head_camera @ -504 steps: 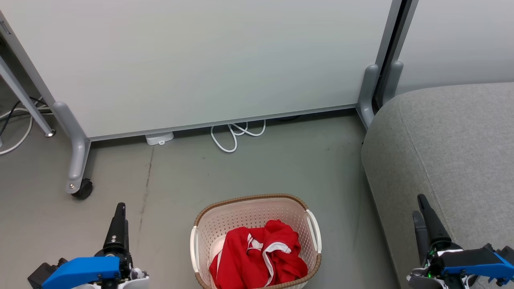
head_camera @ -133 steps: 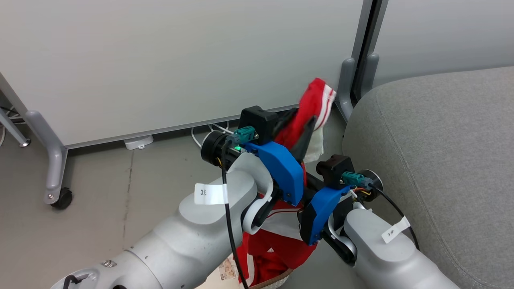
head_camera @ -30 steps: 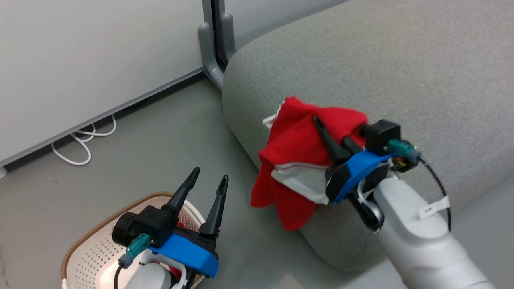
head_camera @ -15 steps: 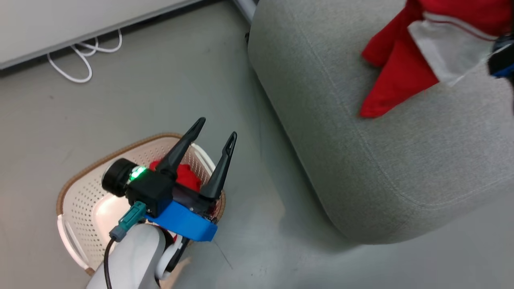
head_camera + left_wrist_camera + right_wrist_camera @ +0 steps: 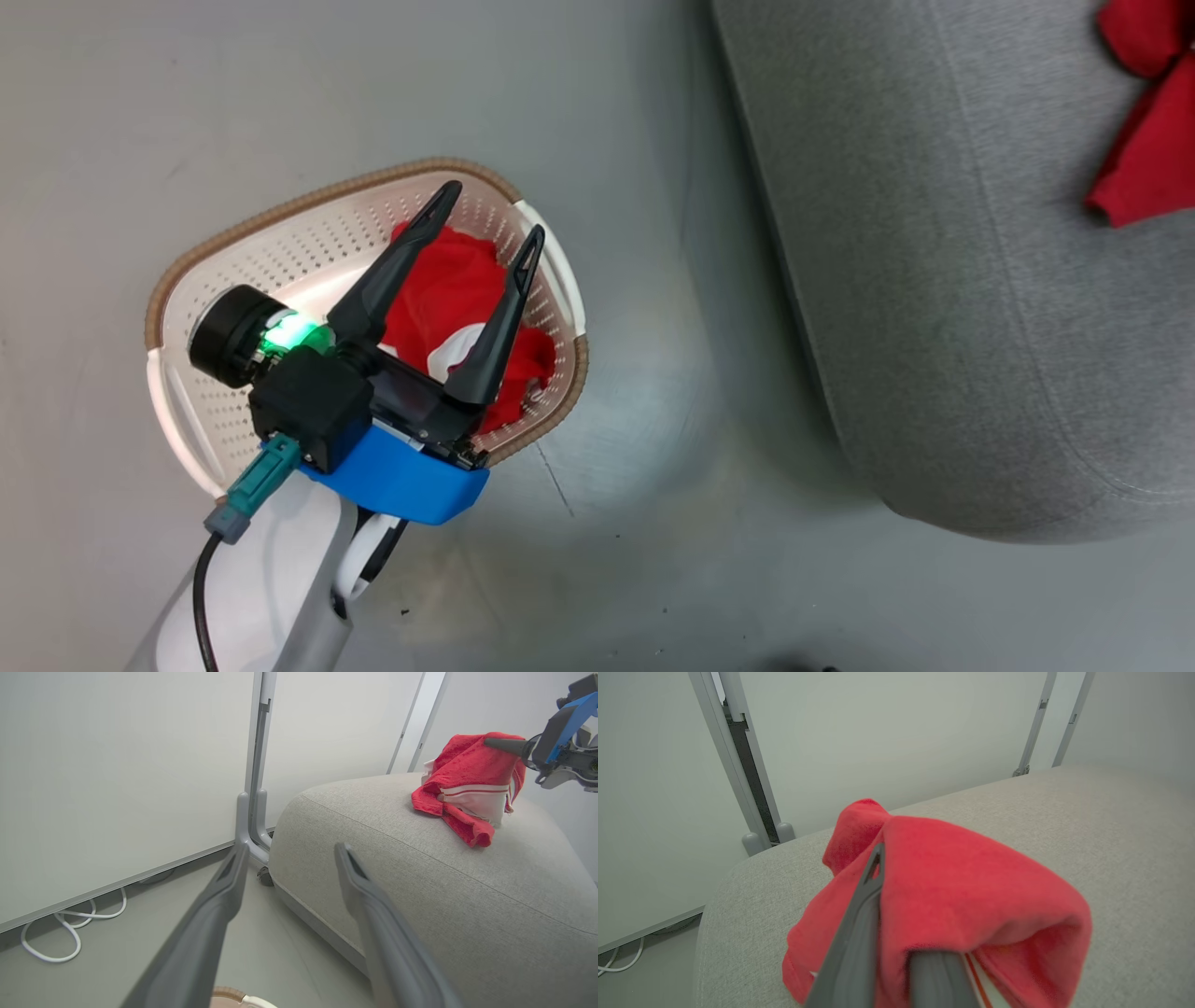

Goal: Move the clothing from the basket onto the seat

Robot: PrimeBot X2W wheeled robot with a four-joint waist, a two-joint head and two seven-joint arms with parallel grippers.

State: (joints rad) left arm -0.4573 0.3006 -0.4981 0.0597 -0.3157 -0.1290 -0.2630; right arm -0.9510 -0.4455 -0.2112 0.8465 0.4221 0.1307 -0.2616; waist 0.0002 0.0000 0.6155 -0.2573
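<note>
Red fabric with white panels: one red garment [image 5: 971,891] rests its lower folds on the seat [image 5: 934,280], well in from the rounded edge, while the right gripper [image 5: 896,947] is clamped shut on its upper part, with cloth draped over one finger. The step in hand is judged to be the release. The jaws should part fully and withdraw along their own line, so the draped fold slips off rather than trailing back toward the edge. The left gripper [image 5: 495,210] hangs wide open and empty above the basket [image 5: 261,271], where the second garment [image 5: 443,289] lies crumpled (the likely next pick). The seat is grey woven upholstery, soft and grippy in appearance. The floor [image 5: 653,513] is smooth grey, and white partition panels [image 5: 117,765] and a looped white cable [image 5: 70,933] stand behind.
</note>
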